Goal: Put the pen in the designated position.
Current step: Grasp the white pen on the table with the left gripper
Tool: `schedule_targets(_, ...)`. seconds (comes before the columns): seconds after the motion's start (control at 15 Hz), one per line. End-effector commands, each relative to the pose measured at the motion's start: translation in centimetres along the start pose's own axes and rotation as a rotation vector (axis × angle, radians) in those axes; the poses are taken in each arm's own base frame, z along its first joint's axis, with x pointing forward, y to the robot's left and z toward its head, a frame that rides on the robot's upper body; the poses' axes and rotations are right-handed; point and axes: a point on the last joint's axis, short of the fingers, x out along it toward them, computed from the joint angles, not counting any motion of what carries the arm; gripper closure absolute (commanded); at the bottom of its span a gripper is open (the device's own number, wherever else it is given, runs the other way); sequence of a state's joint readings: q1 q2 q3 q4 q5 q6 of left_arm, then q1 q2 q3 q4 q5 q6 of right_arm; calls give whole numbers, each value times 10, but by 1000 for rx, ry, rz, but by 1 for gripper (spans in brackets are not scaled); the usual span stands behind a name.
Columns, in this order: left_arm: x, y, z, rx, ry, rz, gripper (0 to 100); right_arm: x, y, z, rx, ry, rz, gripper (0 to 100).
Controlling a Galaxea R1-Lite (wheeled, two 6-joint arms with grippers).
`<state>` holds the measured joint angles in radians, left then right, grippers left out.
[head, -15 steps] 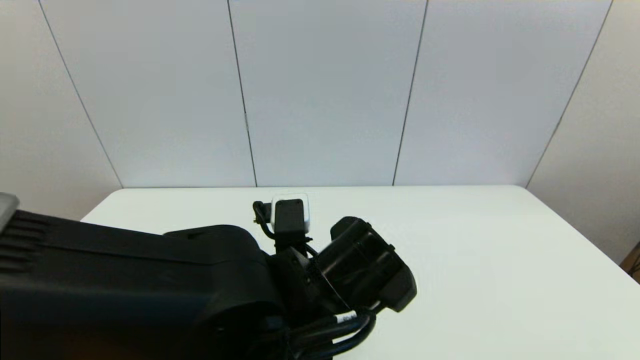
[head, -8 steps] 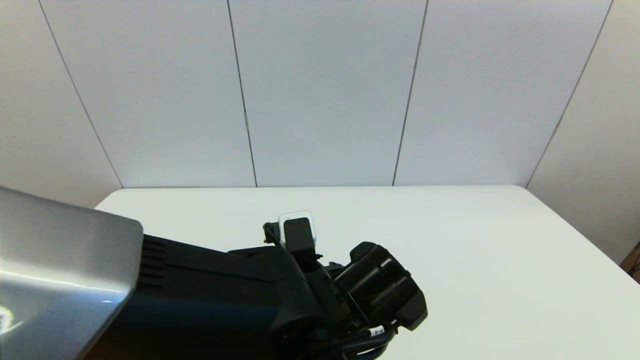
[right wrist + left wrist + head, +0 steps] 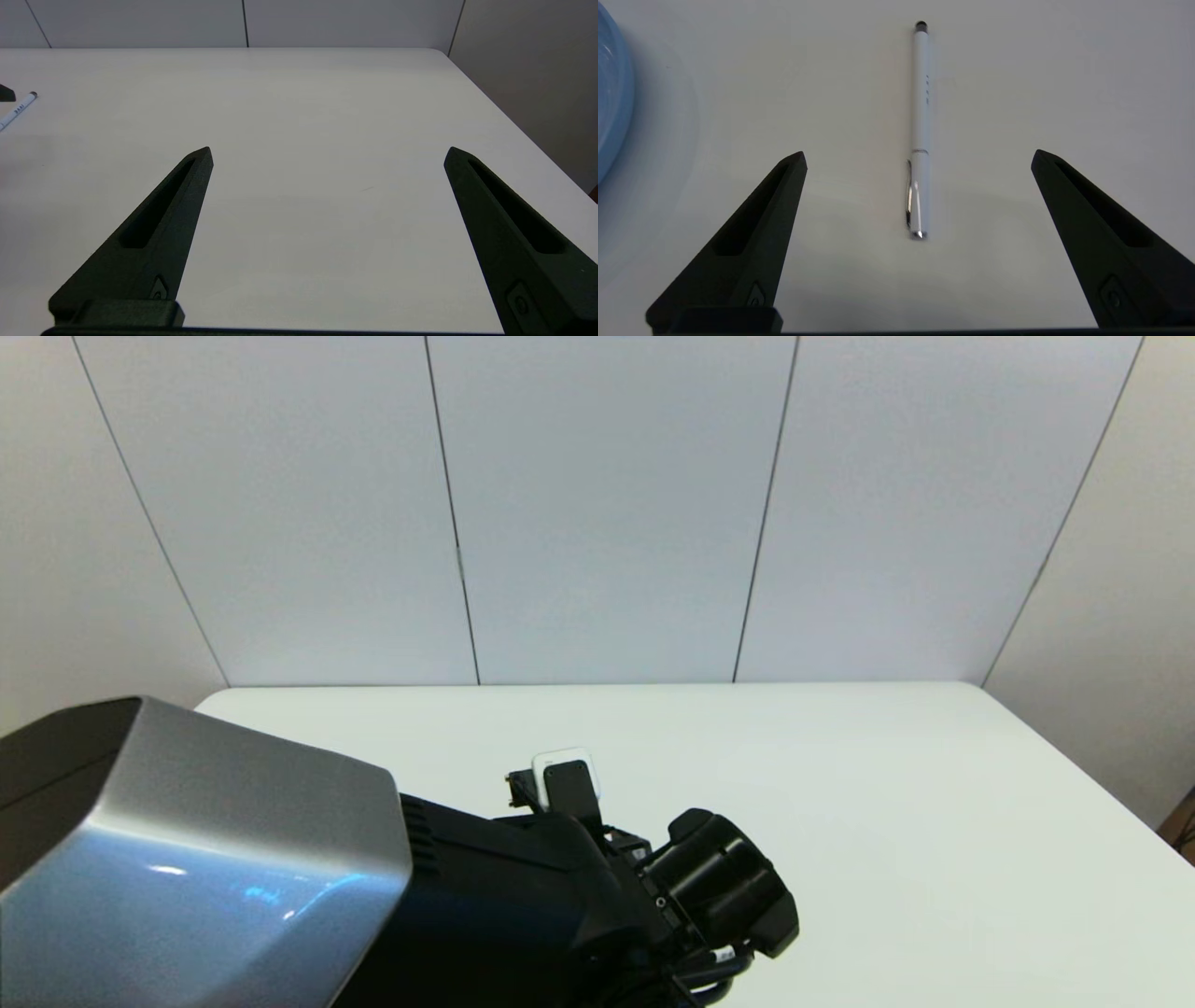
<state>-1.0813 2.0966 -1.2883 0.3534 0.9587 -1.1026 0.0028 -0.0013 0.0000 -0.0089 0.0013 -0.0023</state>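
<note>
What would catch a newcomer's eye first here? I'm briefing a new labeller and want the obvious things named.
First, the big black and silver left arm filling the lower left of the head view. Next, the white pen lying flat on the white table, lined up between the wide-open fingers of the left gripper, with a blue plate edge off to one side. The right gripper hangs open over bare table.

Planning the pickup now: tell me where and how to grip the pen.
Grip the pen mid-barrel, above the clip, coming straight down. It lies flat on the table, lined up between the open left hand's fingers, so they close across its narrow width.
</note>
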Motion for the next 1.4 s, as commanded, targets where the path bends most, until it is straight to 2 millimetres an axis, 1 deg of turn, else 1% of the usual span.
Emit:
schedule_targets(0.07, 15, 2, -1, 5, -6, 51, 0, 0, 0, 0, -1, 1, -1, 0)
schedule_targets(0.4, 25, -3, -7, 12, -9, 69, 0, 0, 0, 0, -1, 1, 1, 0)
schedule_targets(1.07, 32, -13, -12, -14, 11, 43, 0, 0, 0, 0, -1, 1, 1, 0)
schedule_targets(1.27, 32, -13, -12, -12, 23, 34, 0, 0, 0, 0, -1, 1, 1, 0)
schedule_targets(1.4, 36, -12, -13, -10, 28, 43, 0, 0, 0, 0, -1, 1, 1, 0)
